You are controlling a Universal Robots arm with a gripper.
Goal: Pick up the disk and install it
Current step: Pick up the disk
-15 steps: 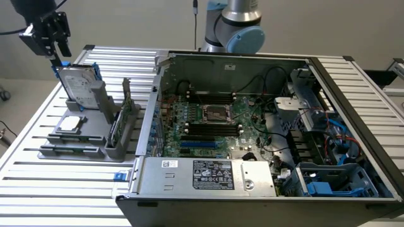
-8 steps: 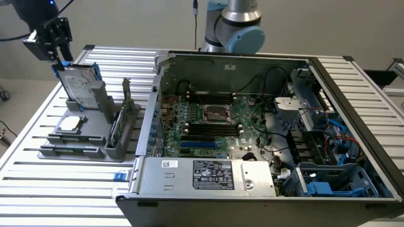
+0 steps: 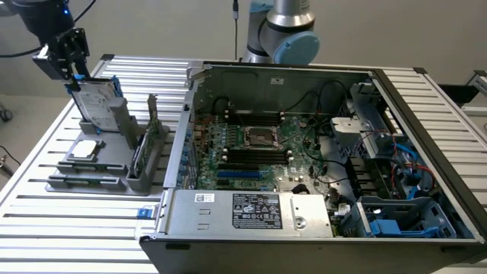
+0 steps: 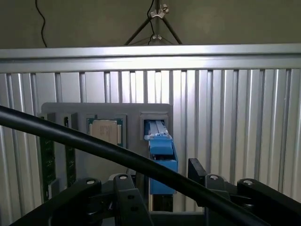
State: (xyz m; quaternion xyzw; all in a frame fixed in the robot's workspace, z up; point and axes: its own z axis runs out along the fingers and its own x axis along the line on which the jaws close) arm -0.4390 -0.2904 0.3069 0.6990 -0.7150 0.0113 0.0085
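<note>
Exterior view: disk (image 3: 95, 101) stands on edge in grey holder (image 3: 143, 184), long axis upright.
Gripper (image 3: 70, 80): directly above, at disk's top edge.
Grip: not clasped.

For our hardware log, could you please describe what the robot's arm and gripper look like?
The arm is a silver-grey metal tube with a light-blue round joint cap. The black gripper has jointed black metal links with silver bolt heads, and a thick black cable crosses it.
</note>
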